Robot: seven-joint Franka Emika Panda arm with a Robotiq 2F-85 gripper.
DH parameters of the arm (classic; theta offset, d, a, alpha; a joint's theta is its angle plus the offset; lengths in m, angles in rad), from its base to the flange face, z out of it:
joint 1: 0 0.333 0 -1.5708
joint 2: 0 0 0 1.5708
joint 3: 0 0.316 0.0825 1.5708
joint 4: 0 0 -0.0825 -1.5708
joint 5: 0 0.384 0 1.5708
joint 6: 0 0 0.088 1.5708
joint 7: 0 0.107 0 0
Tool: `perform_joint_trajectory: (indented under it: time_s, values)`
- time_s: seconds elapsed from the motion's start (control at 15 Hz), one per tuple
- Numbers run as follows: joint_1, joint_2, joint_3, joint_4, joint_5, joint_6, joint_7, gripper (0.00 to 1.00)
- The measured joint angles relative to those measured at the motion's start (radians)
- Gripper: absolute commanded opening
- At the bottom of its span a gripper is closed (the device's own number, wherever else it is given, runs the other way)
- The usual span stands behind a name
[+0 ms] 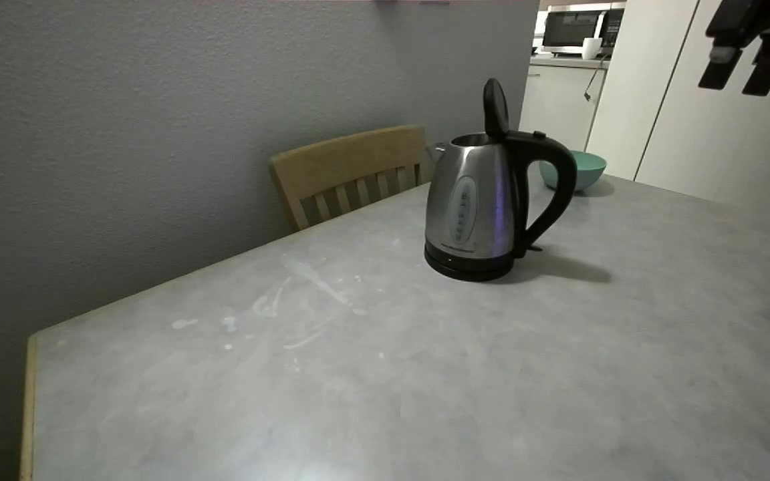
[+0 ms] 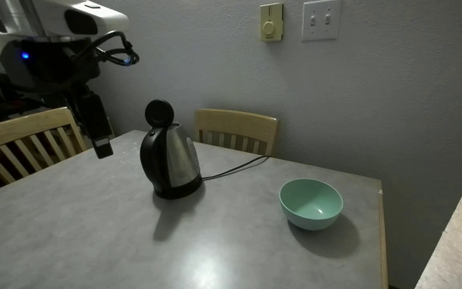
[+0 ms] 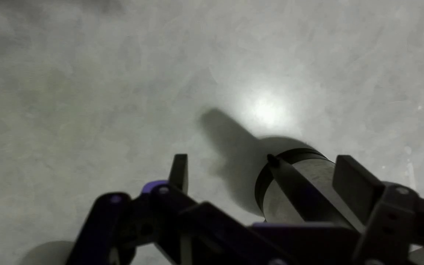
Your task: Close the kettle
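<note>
The kettle stands upright on the grey table, a brushed steel body [image 1: 475,207] with a black looped handle and black base. It also shows in an exterior view [image 2: 181,160]. Its black lid [image 1: 496,110] is open and stands straight up at the hinge above the handle; it is a dark disc in an exterior view [image 2: 159,113]. My gripper [image 1: 738,79] is open and empty, above the table on the handle side, apart from the kettle; it also shows in an exterior view [image 2: 102,148]. In the wrist view the kettle [image 3: 282,204] lies below the spread fingers [image 3: 263,162]; its lid is hidden there.
A green bowl [image 2: 310,204] stands on the table [image 2: 94,241] near one end, also seen in an exterior view [image 1: 589,170]. A black cord [image 2: 237,167] runs from the kettle base to the table edge. Wooden chairs [image 2: 235,122] [image 2: 34,124] and a grey wall [image 1: 158,133] border the table.
</note>
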Motion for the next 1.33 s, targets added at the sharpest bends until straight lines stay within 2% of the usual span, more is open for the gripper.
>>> perform_joint_trajectory:
  time_s: [1.33]
  values:
    - [-0.002, -0.003, 0.003, 0.000, -0.001, 0.001, 0.016, 1.00]
